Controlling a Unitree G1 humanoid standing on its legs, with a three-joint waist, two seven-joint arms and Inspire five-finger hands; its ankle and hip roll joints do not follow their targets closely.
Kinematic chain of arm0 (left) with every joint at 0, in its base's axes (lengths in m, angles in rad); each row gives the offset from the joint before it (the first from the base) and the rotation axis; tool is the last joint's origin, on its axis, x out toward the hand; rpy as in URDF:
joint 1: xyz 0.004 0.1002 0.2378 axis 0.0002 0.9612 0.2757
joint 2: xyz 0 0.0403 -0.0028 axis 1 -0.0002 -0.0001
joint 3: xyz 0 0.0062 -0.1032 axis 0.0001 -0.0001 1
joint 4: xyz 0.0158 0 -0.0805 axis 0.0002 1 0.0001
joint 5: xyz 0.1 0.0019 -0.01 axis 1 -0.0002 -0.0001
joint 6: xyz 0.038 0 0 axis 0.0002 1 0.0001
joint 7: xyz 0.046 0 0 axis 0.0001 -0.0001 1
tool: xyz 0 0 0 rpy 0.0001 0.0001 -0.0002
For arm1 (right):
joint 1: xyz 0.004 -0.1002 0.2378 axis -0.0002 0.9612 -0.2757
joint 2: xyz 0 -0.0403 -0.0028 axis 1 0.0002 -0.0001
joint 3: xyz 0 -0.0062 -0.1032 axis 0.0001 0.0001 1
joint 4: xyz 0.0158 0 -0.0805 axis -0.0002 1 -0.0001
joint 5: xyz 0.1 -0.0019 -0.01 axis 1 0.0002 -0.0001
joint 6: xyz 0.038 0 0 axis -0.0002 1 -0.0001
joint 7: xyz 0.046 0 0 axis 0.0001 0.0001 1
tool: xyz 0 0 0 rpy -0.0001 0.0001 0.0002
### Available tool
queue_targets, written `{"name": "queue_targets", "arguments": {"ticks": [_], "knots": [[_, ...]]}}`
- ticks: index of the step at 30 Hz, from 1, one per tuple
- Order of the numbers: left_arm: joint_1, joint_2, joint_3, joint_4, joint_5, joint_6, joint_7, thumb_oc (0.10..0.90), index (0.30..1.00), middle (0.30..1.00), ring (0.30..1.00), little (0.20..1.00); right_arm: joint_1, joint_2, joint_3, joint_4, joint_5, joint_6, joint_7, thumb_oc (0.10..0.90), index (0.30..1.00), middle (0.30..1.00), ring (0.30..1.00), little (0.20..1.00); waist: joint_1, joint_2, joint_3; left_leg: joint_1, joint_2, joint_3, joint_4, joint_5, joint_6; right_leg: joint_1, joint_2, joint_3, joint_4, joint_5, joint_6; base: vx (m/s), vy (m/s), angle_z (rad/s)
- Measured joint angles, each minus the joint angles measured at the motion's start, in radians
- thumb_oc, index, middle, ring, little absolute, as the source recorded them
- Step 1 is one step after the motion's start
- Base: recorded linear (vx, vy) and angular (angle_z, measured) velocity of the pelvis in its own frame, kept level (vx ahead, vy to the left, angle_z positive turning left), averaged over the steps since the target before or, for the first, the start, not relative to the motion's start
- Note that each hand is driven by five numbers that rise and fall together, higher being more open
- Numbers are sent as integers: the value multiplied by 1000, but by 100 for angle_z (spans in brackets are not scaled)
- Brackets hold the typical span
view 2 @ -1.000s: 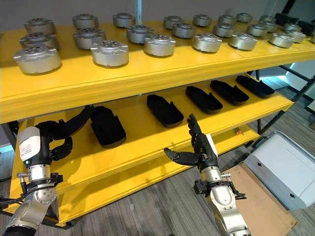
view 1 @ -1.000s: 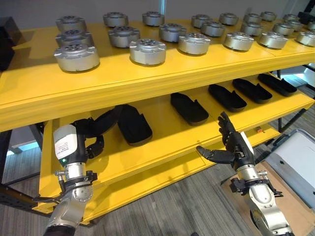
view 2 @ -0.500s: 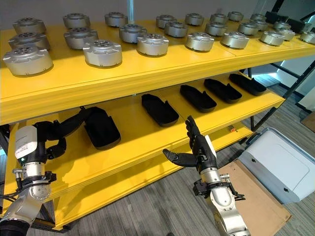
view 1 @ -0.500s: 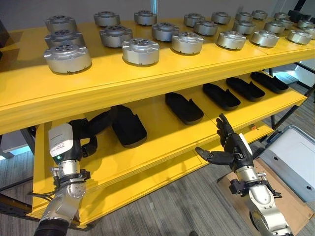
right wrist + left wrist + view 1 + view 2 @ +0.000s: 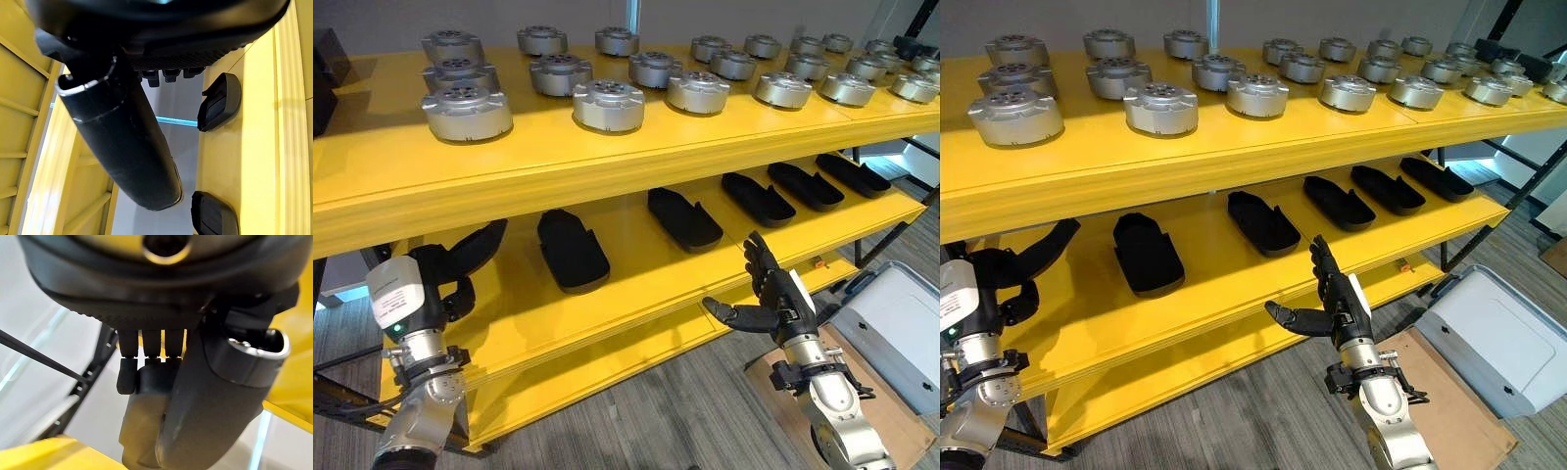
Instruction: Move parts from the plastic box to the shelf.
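Note:
Several black shoe-shaped parts lie in a row on the middle level of the yellow shelf (image 5: 636,279). The leftmost black part (image 5: 573,250) rests flat, with nothing touching it. My left hand (image 5: 460,262) hovers to its left, apart from it, fingers closed, holding another black shoe-shaped part. At the shelf's front edge my right hand (image 5: 771,294) stands open and upright with the thumb spread, holding nothing. In the right wrist view two black parts (image 5: 220,100) show past my thumb. The grey plastic box (image 5: 901,328) sits on the floor at the right.
Several round silver metal parts (image 5: 607,103) stand on the top level. More black parts (image 5: 685,217) (image 5: 759,199) fill the middle level toward the right. A lower yellow level (image 5: 607,367) juts out in front. Cardboard (image 5: 1449,406) lies under the box.
My left hand has moved away from the leftmost black part and drawn back to the left; the part stays on the shelf. The right hand holds its place. The camera shifted slightly.

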Motion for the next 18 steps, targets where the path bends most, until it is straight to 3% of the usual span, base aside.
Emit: {"name": "queue_targets", "arguments": {"ticks": [11,18], "knots": [[4,-7,14,49,-38,0,30,400,300,300,300,300,0,0,0,0,0,0,0,900,1000,1000,1000,1000,0,1,0,-4,-1,-5,0,1,-1,0,-1,-5,0,0,0,-1,-1,1],[-7,4,-22,118,-76,2,-6,400,300,300,300,300,0,0,0,2,-1,1,5,900,1000,1000,1000,1000,-3,7,-1,-5,-2,-7,0,2,-1,0,-2,-8,0,0,0,-1,0,1]]}}
